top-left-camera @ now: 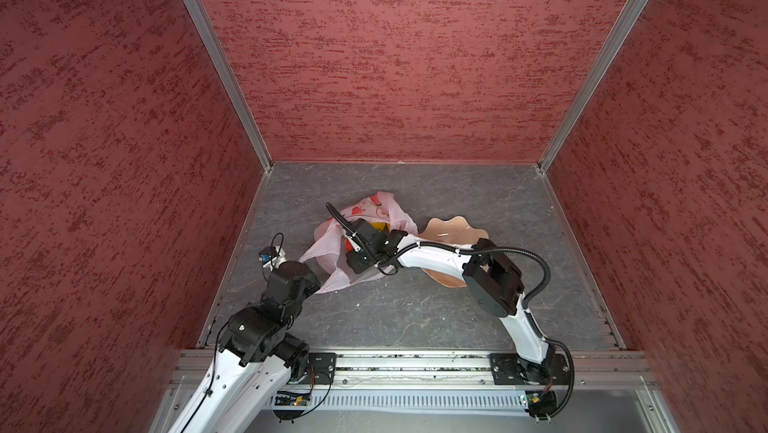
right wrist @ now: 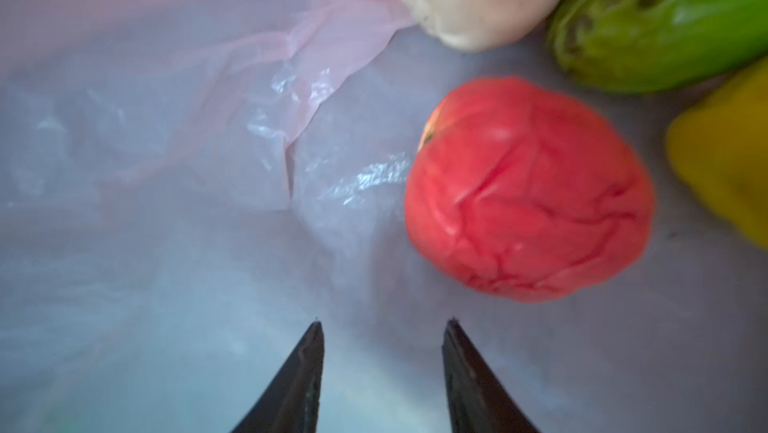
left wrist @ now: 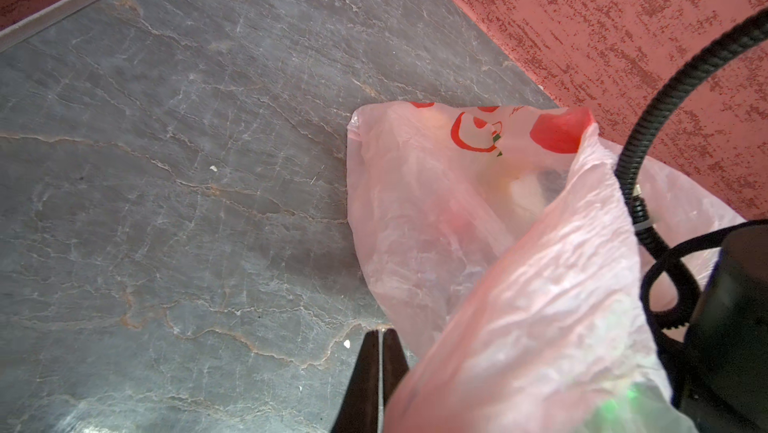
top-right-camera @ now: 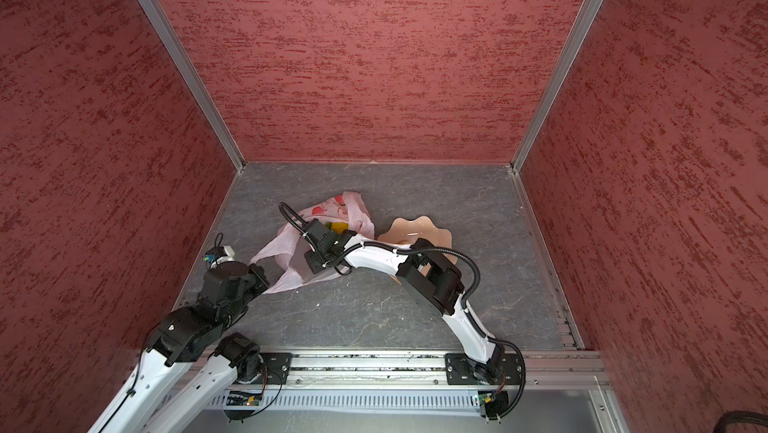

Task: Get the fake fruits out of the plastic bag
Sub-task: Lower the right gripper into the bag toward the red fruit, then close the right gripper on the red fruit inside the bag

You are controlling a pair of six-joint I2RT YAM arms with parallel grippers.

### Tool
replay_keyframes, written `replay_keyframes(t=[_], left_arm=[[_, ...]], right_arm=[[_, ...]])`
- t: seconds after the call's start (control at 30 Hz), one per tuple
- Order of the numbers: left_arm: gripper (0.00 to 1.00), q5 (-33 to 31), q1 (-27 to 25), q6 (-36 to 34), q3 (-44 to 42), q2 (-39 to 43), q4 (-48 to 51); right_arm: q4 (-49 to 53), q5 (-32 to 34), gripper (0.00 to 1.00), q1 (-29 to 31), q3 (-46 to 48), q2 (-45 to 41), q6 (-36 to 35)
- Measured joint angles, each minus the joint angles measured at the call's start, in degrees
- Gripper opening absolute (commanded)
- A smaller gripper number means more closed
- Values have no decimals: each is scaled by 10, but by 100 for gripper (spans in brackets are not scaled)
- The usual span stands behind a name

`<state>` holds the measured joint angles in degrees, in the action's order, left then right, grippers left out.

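Your left gripper (left wrist: 380, 333) pinches the plastic bag (left wrist: 457, 210) at its rim; your right gripper (right wrist: 382, 323), jaws apart and empty inside the bag, needs centring on the red fruit (right wrist: 528, 189) before closing.

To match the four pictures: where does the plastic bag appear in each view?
In a top view: plastic bag left of centre, beside the peach bowl.
In a top view: same place.
Left wrist: large and close, print toward the red wall.
Right wrist: seen from inside, under the red fruit.
Shared landmark: the bag's red print; the right wrist view lacks it.
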<state>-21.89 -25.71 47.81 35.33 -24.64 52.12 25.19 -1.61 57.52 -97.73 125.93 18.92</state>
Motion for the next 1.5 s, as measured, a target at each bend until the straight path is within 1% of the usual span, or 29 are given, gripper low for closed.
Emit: replay_keyframes(t=[0.2, 0.4, 0.57, 0.7, 1.13, 1.5], left_arm=[[8, -7, 0, 0, -21, 20, 6], [8, 2, 0, 0, -49, 23, 6], [7, 10, 0, 0, -64, 30, 6], [7, 14, 0, 0, -70, 33, 4], [8, 31, 0, 0, -82, 32, -30], [8, 41, 0, 0, -83, 21, -46]], right_arm=[[3, 44, 68, -6, -19, 1, 3], [6, 66, 75, -11, -51, 14, 23], [8, 76, 76, -14, -58, 24, 55], [7, 85, 80, -16, -67, 35, 78], [2, 118, 87, -23, -85, 66, 129], [-16, 134, 88, -29, -99, 89, 182]])
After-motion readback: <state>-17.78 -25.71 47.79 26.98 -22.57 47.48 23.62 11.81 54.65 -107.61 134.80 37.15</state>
